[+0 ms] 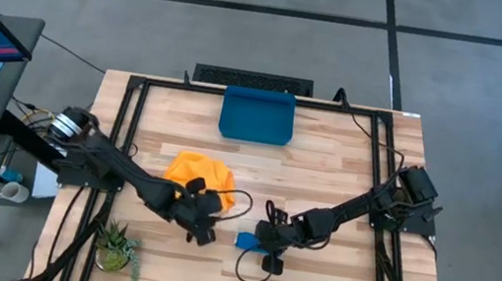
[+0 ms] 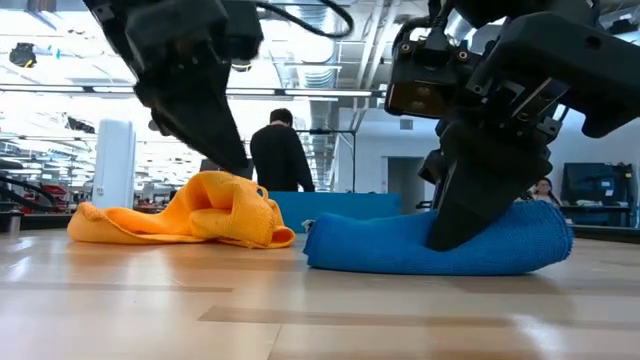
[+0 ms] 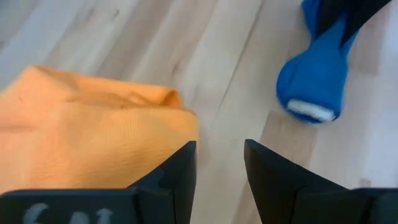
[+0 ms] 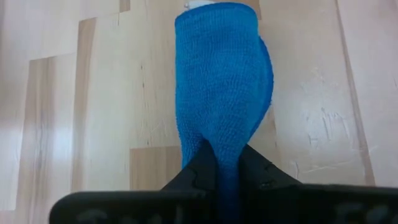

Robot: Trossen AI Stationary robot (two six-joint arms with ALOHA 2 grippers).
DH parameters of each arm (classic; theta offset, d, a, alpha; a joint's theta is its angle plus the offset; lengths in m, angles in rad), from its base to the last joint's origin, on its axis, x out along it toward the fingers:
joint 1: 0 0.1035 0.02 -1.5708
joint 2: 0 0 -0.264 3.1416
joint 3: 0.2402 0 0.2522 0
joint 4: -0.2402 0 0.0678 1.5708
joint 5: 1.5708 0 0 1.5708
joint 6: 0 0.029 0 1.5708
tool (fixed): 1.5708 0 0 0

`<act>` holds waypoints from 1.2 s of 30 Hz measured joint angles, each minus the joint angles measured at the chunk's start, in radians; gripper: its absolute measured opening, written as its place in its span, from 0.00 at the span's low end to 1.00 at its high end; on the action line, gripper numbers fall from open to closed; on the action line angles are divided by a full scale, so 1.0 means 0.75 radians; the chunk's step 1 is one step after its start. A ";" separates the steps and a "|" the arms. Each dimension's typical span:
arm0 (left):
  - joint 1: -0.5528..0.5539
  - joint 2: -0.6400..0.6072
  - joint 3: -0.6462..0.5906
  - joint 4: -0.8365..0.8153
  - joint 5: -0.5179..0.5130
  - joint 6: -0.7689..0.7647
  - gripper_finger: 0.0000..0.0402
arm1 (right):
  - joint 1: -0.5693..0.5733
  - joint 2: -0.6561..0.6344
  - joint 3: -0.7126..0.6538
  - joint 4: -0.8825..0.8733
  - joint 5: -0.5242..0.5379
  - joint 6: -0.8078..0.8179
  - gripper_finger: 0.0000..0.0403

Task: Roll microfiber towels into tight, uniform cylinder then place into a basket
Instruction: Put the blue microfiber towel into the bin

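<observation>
The yellow-orange towel (image 1: pixel 194 172) lies crumpled in a heap left of the table's middle. The blue towel (image 2: pixel 430 245) lies on the wood as a rolled cylinder near the front middle, with my right gripper (image 1: pixel 266 240) shut on it. My left gripper (image 3: pixel 219 158) hovers open at the orange heap's near right edge (image 3: pixel 180 118), with bare wood between its fingers. The dark blue basket (image 1: pixel 257 115) stands at the far middle of the table. My right gripper pinches the middle of the blue roll (image 4: pixel 225 149) between its two fingers, which dent the cloth in. The fingers (image 2: pixel 465 215) slant down from above, and the roll stretches away from them. The whole roll rests on the table.
A small potted plant (image 1: pixel 115 246) stands at the near left corner. A black bar (image 1: pixel 253 80) lies behind the basket at the far edge. Bare wood stretches between the towels and the basket. A person (image 2: pixel 281 155) stands in the room beyond the table.
</observation>
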 joint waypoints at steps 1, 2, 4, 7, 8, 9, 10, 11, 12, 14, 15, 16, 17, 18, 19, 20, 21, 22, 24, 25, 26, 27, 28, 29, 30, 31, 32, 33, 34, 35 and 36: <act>0.000 -0.039 -0.029 0.018 -0.006 0.000 0.31 | -0.007 0.000 0.000 0.001 -0.001 -0.003 0.11; 0.000 -0.078 -0.055 0.022 -0.026 0.000 0.31 | -0.014 0.000 0.000 0.001 -0.001 -0.019 0.11; 0.000 -0.140 -0.092 0.049 -0.065 0.001 0.31 | -0.025 -0.004 0.000 0.001 -0.012 -0.039 0.11; 0.000 -0.232 -0.141 0.039 -0.109 0.002 0.31 | -0.047 -0.020 -0.002 -0.012 -0.014 -0.078 0.11; 0.002 -0.259 -0.149 0.039 -0.119 0.003 0.31 | -0.056 -0.034 -0.002 -0.016 -0.013 -0.094 0.11; 0.005 -0.283 -0.153 0.033 -0.128 0.003 0.31 | -0.065 -0.055 -0.006 -0.043 -0.008 -0.108 0.11; 0.008 -0.301 -0.153 0.030 -0.136 0.007 0.31 | -0.075 -0.072 -0.009 -0.058 -0.005 -0.120 0.11; 0.010 -0.317 -0.153 0.039 -0.139 0.017 0.31 | -0.084 -0.088 -0.009 -0.055 0.000 -0.129 0.11; 0.010 -0.332 -0.153 0.039 -0.140 0.027 0.31 | -0.095 -0.115 -0.009 -0.072 0.010 -0.139 0.11; 0.015 -0.341 -0.153 0.072 -0.147 0.059 0.31 | -0.116 -0.170 -0.005 -0.085 0.019 -0.161 0.11; 0.016 -0.341 -0.153 0.087 -0.147 0.078 0.31 | -0.127 -0.198 -0.005 -0.097 0.021 -0.178 0.11; 0.016 -0.345 -0.153 0.084 -0.143 0.096 0.31 | -0.141 -0.223 -0.005 -0.107 0.022 -0.201 0.11; 0.016 -0.347 -0.153 0.094 -0.130 0.109 0.31 | -0.153 -0.241 -0.005 -0.101 0.022 -0.225 0.11; 0.016 -0.346 -0.153 0.113 -0.113 0.113 0.31 | -0.167 -0.263 -0.005 -0.108 0.021 -0.251 0.11; 0.016 -0.345 -0.153 0.116 -0.099 0.114 0.31 | -0.184 -0.292 -0.005 -0.120 0.021 -0.279 0.11; 0.016 -0.343 -0.153 0.108 -0.096 0.116 0.31 | -0.204 -0.319 -0.005 -0.112 0.021 -0.311 0.11; 0.016 -0.342 -0.153 0.107 -0.093 0.116 0.31 | -0.226 -0.346 -0.002 -0.108 0.021 -0.343 0.11; 0.016 -0.342 -0.153 0.109 -0.092 0.116 0.31 | -0.252 -0.373 -0.002 -0.113 0.020 -0.377 0.11; 0.016 -0.342 -0.153 0.111 -0.092 0.116 0.31 | -0.314 -0.419 -0.002 -0.129 0.017 -0.434 0.11; 0.016 -0.342 -0.153 0.109 -0.092 0.117 0.31 | -0.347 -0.439 -0.002 -0.125 0.016 -0.458 0.11; 0.016 -0.342 -0.153 0.110 -0.091 0.117 0.31 | -0.384 -0.461 -0.002 -0.128 0.016 -0.487 0.11; 0.016 -0.342 -0.153 0.112 -0.091 0.117 0.31 | -0.420 -0.482 -0.002 -0.133 0.016 -0.519 0.11; 0.016 -0.342 -0.153 0.111 -0.091 0.117 0.31 | -0.458 -0.498 -0.001 -0.130 0.016 -0.551 0.11; 0.016 -0.342 -0.153 0.111 -0.091 0.117 0.31 | -0.496 -0.510 -0.001 -0.122 0.016 -0.584 0.11; 0.016 -0.342 -0.153 0.113 -0.091 0.117 0.31 | -0.529 -0.517 -0.001 -0.122 0.016 -0.618 0.11; 0.016 -0.342 -0.153 0.118 -0.091 0.116 0.31 | -0.566 -0.521 -0.001 -0.122 0.016 -0.656 0.11; 0.016 -0.342 -0.153 0.122 -0.091 0.116 0.31 | -0.601 -0.521 -0.001 -0.102 0.016 -0.694 0.11; 0.016 -0.342 -0.153 0.124 -0.091 0.116 0.31 | -0.633 -0.521 -0.001 -0.077 0.014 -0.731 0.11; 0.016 -0.342 -0.153 0.124 -0.091 0.116 0.31 | -0.669 -0.521 -0.001 -0.050 0.011 -0.770 0.11; 0.016 -0.342 -0.153 0.123 -0.091 0.112 0.31 | -0.701 -0.521 -0.001 -0.021 0.010 -0.804 0.11; 0.016 -0.342 -0.153 0.123 -0.091 0.107 0.31 | -0.733 -0.520 -0.001 0.006 0.008 -0.837 0.11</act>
